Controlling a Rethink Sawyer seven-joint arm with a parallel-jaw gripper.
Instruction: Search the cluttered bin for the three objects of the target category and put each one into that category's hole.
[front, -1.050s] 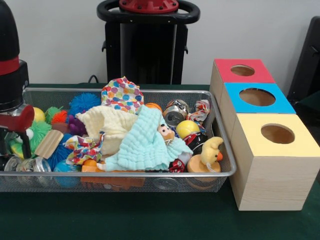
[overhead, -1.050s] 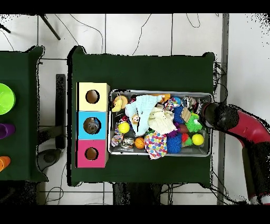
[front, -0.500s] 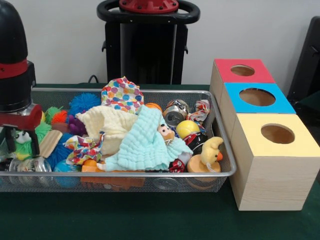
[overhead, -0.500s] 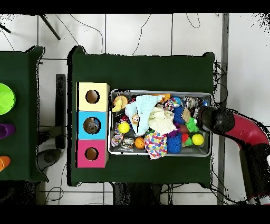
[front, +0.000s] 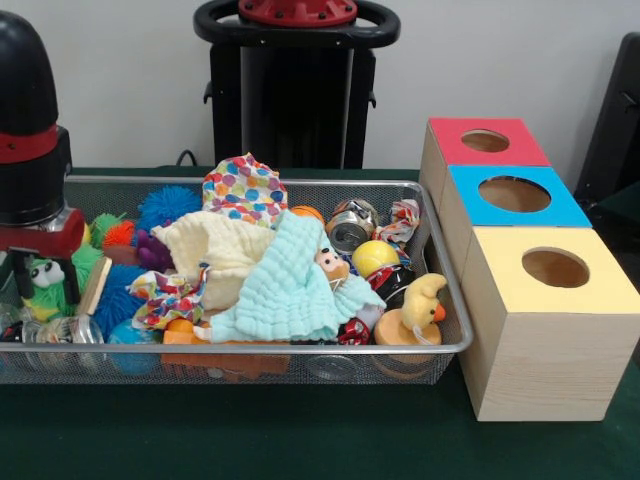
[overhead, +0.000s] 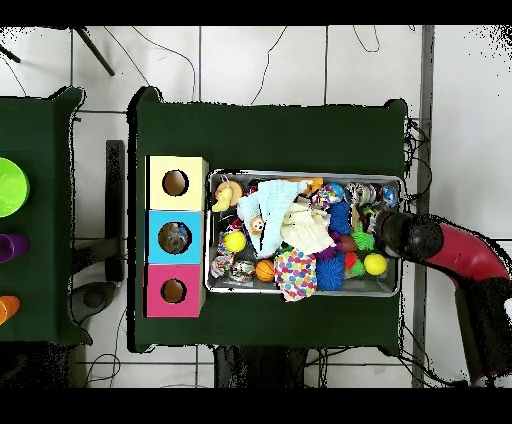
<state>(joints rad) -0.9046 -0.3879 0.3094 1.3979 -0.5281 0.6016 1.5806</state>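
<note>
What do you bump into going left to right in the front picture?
Claw → polka-dot cloth → mint cloth → duck toy → yellow box.

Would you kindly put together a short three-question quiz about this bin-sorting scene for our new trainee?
1. True or false: the yellow-topped box stands nearest the camera in the front view.
2. Which colour tops the middle box? A red, B blue, C green.
3. Fill in: the duck toy sits in the wire bin's corner nearest the ____-topped box.

Key: 1 true; 2 B; 3 yellow.
</note>
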